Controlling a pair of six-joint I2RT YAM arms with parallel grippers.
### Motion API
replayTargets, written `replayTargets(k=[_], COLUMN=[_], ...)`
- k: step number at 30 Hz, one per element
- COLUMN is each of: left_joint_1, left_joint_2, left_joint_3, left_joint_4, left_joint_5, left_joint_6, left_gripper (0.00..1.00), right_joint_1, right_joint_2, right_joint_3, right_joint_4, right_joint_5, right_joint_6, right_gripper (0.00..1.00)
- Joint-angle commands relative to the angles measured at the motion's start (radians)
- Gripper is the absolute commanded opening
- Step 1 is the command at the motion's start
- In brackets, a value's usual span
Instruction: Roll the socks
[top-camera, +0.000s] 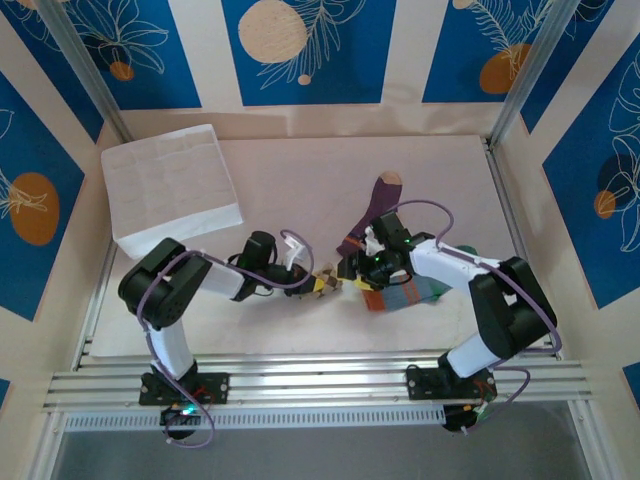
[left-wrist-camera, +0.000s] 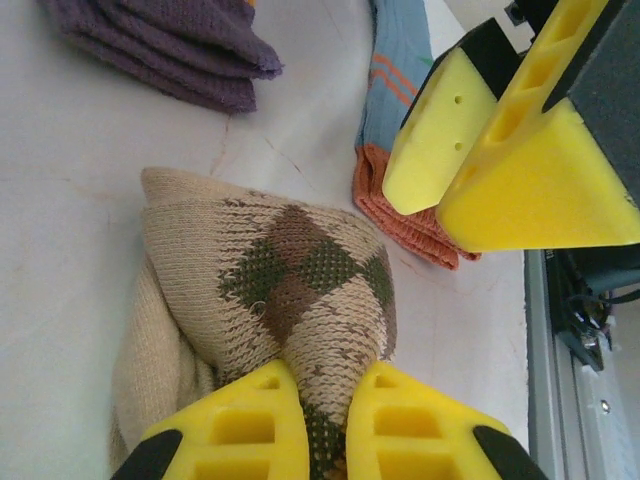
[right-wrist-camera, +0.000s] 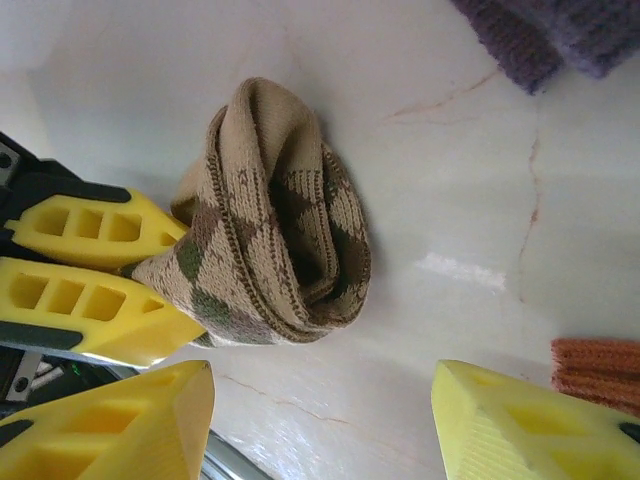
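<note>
The brown-tan diamond-patterned sock (left-wrist-camera: 290, 270) lies bunched into a loose roll (right-wrist-camera: 285, 225) on the white table between the two arms (top-camera: 326, 281). My left gripper (left-wrist-camera: 325, 385) is shut on one end of it, the knit pinched between its yellow fingers (right-wrist-camera: 95, 265). My right gripper (right-wrist-camera: 320, 400) hovers open just beside the roll with nothing between its fingers (left-wrist-camera: 500, 150). The purple sock (top-camera: 375, 205) lies behind, laid out flat. The blue-grey striped sock (top-camera: 408, 295) lies under the right arm, its orange cuff (left-wrist-camera: 415, 215) toward the roll.
The white gridded fabric box (top-camera: 170, 185) stands at the back left. An aluminium rail (top-camera: 320, 380) runs along the near table edge, close to the grippers (left-wrist-camera: 565, 350). Patterned walls enclose the table on three sides.
</note>
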Motion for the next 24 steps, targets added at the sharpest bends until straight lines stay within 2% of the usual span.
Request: replayTargets(k=[1, 8, 14, 19, 24], left_joint_1=[0.019, 0.029, 0.040, 0.042, 0.043], left_joint_2=[0.058, 0.062, 0.088, 0.097, 0.099], left_joint_3=[-0.036, -0.044, -0.034, -0.029, -0.020], left_joint_4=[-0.068, -0.132, -0.154, -0.170, -0.195], left_joint_5=[-0.061, -0.106, -0.080, -0.078, -0.081], left_joint_6=[-0.040, -0.042, -0.092, -0.107, -0.119], left_gripper=[0.00, 0.00, 0.00, 0.00, 0.00], right_joint_1=[0.016, 0.069, 0.112, 0.124, 0.132], right_joint_2=[-0.045, -0.028, -0.002, 0.008, 0.031], right_joint_3=[-0.034, -0.060, -0.068, -0.074, -0.068], right_joint_4=[0.082, 0.150, 0.194, 0.215, 0.207], right_joint_5=[0.010, 0.060, 0.098, 0.135, 0.168], right_joint_6=[0.143, 0.282, 0.360, 0.422, 0.461], right_gripper=[0.60, 0.55, 0.52, 0.59, 0.61])
